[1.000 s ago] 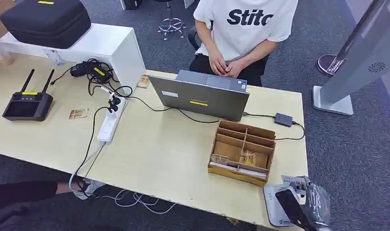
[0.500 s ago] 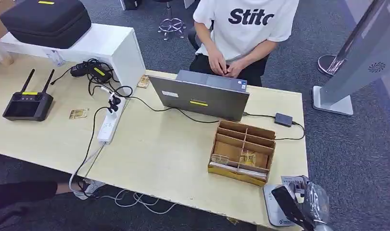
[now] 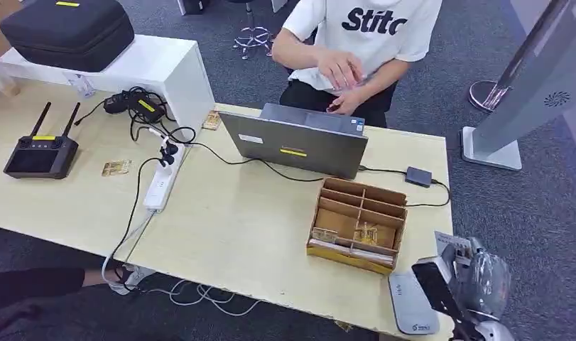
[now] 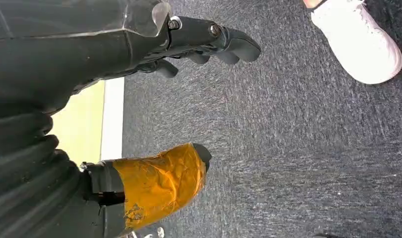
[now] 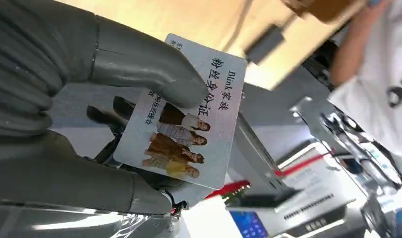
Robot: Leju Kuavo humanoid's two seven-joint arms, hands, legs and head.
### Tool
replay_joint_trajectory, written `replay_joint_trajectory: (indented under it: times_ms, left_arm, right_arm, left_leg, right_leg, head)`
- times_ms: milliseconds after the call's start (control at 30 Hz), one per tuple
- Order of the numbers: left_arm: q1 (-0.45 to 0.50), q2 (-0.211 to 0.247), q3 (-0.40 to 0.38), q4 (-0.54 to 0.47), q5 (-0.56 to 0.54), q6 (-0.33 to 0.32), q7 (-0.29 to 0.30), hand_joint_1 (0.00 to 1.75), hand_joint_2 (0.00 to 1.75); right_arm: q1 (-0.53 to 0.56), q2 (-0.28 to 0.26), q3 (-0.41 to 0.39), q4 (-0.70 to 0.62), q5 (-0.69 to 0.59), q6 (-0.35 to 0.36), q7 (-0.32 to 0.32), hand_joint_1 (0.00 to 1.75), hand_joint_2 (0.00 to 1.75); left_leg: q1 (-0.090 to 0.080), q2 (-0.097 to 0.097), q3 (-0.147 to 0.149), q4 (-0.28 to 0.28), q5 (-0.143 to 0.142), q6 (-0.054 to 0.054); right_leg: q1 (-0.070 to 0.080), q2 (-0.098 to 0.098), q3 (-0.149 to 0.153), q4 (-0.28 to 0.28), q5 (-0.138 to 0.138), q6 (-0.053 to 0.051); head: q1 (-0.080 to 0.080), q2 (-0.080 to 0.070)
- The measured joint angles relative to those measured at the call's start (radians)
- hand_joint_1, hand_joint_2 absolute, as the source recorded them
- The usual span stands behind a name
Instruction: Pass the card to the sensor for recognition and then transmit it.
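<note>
- pale wood tabletop [image 3: 235, 227] over grey carpet, with a laptop [image 3: 295, 145], a cardboard divider box [image 3: 357, 224] and a white power strip [image 3: 159, 186]; a person in a white t-shirt [image 3: 363, 39] sits behind the laptop.
- my right hand [image 3: 469, 280] hangs off the near right corner of the tabletop, just beside the grey card sensor [image 3: 411, 309] lying flat at that corner.
- it holds the card [image 5: 186, 111], a printed photo card, pinched with the thumb [image 5: 144, 64] pressed on its face and darker fingers behind it; the card stands up from the hand, clear of the sensor.
- my left hand [image 4: 199, 44] hangs by the floor, fingers loosely curled and apart, holding nothing.
- i judge the card light, thin, stiff and glossy, so it can slide or twist in a pinch; best held by one short end, leaving the face free.
- it likely needs laying flat over the sensor, then offering across with the free end leading.
</note>
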Motion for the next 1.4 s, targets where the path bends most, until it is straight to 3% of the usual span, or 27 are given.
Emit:
replay_joint_trajectory:
  times_ms: [100, 367, 567, 767, 800, 833, 867, 1067, 1267, 1400]
  left_arm:
    - [-0.001, -0.002, 0.000, 0.000, -0.002, -0.001, 0.000, 0.00, 1.75]
    - [-0.002, -0.002, 0.000, 0.000, -0.014, -0.003, 0.000, 0.00, 1.75]
    - [-0.010, 0.002, -0.002, 0.000, -0.023, -0.015, 0.000, 0.00, 1.75]
    - [-0.021, 0.010, -0.024, 0.000, -0.027, -0.026, 0.000, 0.00, 1.75]
    - [-0.021, 0.011, -0.030, 0.000, -0.027, -0.027, 0.000, 0.00, 1.75]
    - [-0.021, 0.013, -0.033, 0.000, -0.027, -0.029, -0.001, 0.00, 1.75]
    - [-0.023, 0.013, -0.039, 0.000, -0.027, -0.031, -0.001, 0.00, 1.75]
    - [-0.025, 0.018, -0.057, 0.000, -0.027, -0.033, -0.002, 0.00, 1.75]
    - [-0.025, 0.018, -0.059, 0.000, -0.026, -0.029, -0.002, 0.00, 1.75]
    - [-0.023, 0.017, -0.059, 0.000, -0.024, -0.025, -0.002, 0.00, 1.75]
  right_arm:
    - [-0.003, 0.026, 0.025, -0.080, 0.010, 0.011, 0.010, 1.75, 1.75]
    - [-0.016, 0.033, 0.075, -0.133, 0.026, 0.032, -0.005, 1.75, 1.75]
    - [-0.137, 0.037, 0.211, -0.108, 0.119, 0.098, 0.093, 1.75, 1.75]
    - [-0.335, 0.075, 0.305, 0.037, 0.149, 0.162, 0.199, 1.75, 1.75]
    - [-0.361, 0.080, 0.313, 0.061, 0.149, 0.164, 0.209, 1.64, 1.75]
    - [-0.388, 0.084, 0.322, 0.086, 0.146, 0.168, 0.219, 0.91, 1.75]
    - [-0.415, 0.088, 0.333, 0.109, 0.130, 0.171, 0.229, 0.00, 1.75]
    - [-0.476, 0.104, 0.396, 0.166, 0.008, 0.193, 0.229, 0.00, 1.75]
    - [-0.460, 0.105, 0.443, 0.170, -0.048, 0.172, 0.147, 0.00, 1.75]
    - [-0.400, 0.103, 0.492, 0.105, -0.057, 0.156, 0.117, 0.00, 1.75]
  left_leg:
    - [0.000, 0.000, 0.000, 0.000, 0.000, 0.000]
    - [0.000, 0.000, -0.001, 0.000, 0.000, 0.000]
    - [0.000, 0.000, 0.000, 0.000, 0.002, -0.002]
    - [0.000, 0.000, 0.000, 0.000, 0.004, -0.003]
    - [0.000, 0.000, 0.000, 0.000, 0.004, -0.004]
    - [0.000, 0.001, 0.000, 0.000, 0.004, -0.004]
    - [0.000, 0.002, 0.000, 0.000, 0.004, -0.004]
    - [0.001, 0.000, 0.000, 0.000, 0.004, -0.004]
    - [0.001, 0.000, 0.000, 0.000, 0.004, -0.004]
    - [0.001, 0.000, -0.001, 0.000, 0.004, -0.004]
  right_leg:
    - [0.000, 0.000, 0.000, 0.000, 0.000, 0.000]
    - [0.000, 0.000, 0.000, 0.000, 0.000, 0.000]
    - [0.000, 0.000, 0.000, 0.002, 0.000, 0.000]
    - [0.000, 0.000, -0.001, 0.003, 0.001, -0.002]
    - [0.000, 0.001, -0.001, 0.004, 0.002, -0.002]
    - [0.000, 0.001, -0.001, 0.004, 0.002, -0.003]
    - [0.000, 0.002, -0.002, 0.004, 0.003, -0.004]
    - [0.000, 0.000, -0.002, 0.004, 0.002, -0.004]
    - [0.000, 0.001, -0.003, 0.003, 0.002, -0.003]
    - [0.000, 0.001, -0.003, 0.003, 0.002, -0.004]
  head:
    - [0.000, 0.000]
    - [0.000, 0.000]
    - [0.000, 0.000]
    - [0.000, 0.000]
    - [0.001, 0.000]
    - [0.000, 0.000]
    - [0.000, 0.000]
    - [0.000, 0.000]
    - [0.000, 0.000]
    - [0.000, 0.000]
